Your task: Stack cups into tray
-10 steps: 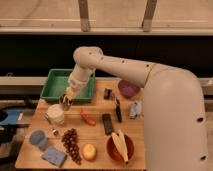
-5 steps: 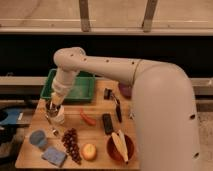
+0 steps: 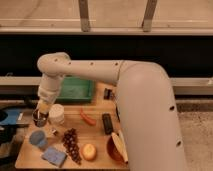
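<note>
Two cups stand outside the tray [image 3: 75,91]: white cup [image 3: 40,119] just off its front-left corner, blue cup [image 3: 37,138] farther forward. Above the table hangs the gripper [image 3: 41,112], clenched shut. The white cup looks light, stiff and slick, best pinched by its rim.

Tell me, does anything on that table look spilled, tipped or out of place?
Nothing stands out: no spill, nothing tipped. The gripper is up above the table, near the white cup; the pale blue cup stands nearer the camera, and the green tray lies behind. Neither cup is in it yet.
</note>
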Robot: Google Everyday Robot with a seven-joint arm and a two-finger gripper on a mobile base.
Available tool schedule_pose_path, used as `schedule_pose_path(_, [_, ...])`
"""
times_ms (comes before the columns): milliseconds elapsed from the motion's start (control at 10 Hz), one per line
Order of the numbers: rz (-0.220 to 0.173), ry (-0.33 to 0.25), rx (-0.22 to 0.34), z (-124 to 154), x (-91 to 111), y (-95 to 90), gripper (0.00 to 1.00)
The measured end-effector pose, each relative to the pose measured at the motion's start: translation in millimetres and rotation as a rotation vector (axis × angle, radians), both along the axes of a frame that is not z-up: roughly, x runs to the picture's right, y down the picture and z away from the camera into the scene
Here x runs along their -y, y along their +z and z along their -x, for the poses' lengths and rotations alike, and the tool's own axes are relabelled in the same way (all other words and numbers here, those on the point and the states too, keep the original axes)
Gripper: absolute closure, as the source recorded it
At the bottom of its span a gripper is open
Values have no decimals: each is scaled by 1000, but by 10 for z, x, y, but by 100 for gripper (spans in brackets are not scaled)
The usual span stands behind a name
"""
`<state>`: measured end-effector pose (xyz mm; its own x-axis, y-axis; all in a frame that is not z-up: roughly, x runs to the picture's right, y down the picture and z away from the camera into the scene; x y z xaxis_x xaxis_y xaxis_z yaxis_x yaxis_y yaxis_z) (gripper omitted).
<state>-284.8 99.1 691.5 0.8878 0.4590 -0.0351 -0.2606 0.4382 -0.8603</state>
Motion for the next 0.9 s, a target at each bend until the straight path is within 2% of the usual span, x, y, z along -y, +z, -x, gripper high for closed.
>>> schedule_pose_path(200, [19, -36, -13, 53, -114, 9, 100])
schedule_pose_path(700, [25, -34, -15, 49, -116, 23, 100])
schedule_pose_path(900, [53, -51, -8, 135, -272, 86, 100])
